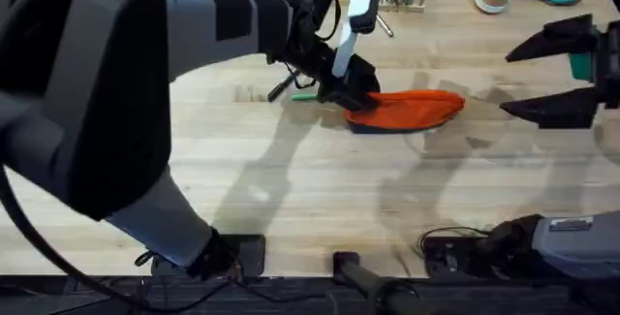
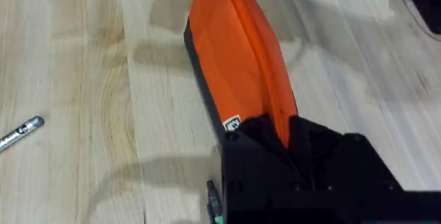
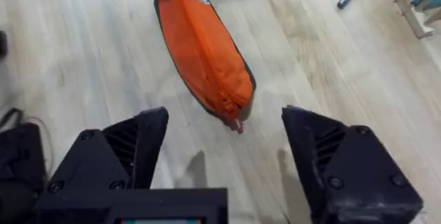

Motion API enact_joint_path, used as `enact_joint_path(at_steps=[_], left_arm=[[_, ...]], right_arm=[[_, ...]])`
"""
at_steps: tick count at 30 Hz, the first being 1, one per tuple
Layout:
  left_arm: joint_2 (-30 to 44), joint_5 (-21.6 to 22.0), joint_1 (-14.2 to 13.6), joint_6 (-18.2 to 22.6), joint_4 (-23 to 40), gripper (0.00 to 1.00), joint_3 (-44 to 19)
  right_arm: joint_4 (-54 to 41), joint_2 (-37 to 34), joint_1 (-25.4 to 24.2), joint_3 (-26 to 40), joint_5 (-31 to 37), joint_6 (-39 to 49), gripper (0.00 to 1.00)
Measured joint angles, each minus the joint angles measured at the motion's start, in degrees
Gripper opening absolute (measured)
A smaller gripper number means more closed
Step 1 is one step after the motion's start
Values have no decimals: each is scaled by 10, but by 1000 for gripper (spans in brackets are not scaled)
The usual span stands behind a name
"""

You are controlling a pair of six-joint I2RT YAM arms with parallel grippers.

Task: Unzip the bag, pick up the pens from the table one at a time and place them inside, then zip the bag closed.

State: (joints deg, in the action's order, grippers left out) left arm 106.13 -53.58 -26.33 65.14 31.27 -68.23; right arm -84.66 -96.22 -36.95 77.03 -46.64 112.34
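Orange bag (image 1: 412, 110) with a navy base, plump and oval, zip seam along the top, lying mid-worktop (image 1: 291, 179). Left gripper (image 1: 351, 90) clamped on its left end, jaws shut on the fabric. Right gripper (image 3: 224, 148) apart at the right, jaws wide, empty. Green pen (image 1: 303, 96) beside the bag.

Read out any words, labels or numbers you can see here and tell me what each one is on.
None can be read.
Small white tag on the orange pouch: a dark mark, too small to read.
Silver pen: dark print near its tip, too blurred to read.
White label on the right arm's base: too small to read.
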Motion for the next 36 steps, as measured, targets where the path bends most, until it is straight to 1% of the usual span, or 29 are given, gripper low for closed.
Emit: enact_joint_path(at_steps=[6, 9, 15, 24, 36], left_arm=[[0, 0, 0, 0, -1, 43, 0], [0, 0, 0, 0, -3, 43, 0], [0, 2, 0, 0, -7, 44, 0], [0, 3, 0, 0, -7, 44, 0], [0, 3, 0, 0, -7, 44, 0]], right_arm=[[20, -67, 0, 0, -3, 22, 998], [22, -81, 0, 0, -3, 25, 998], [42, -82, -7, 0, -3, 30, 998], [30, -82, -38, 0, -3, 30, 998], [29, -82, -40, 0, -3, 30, 997]])
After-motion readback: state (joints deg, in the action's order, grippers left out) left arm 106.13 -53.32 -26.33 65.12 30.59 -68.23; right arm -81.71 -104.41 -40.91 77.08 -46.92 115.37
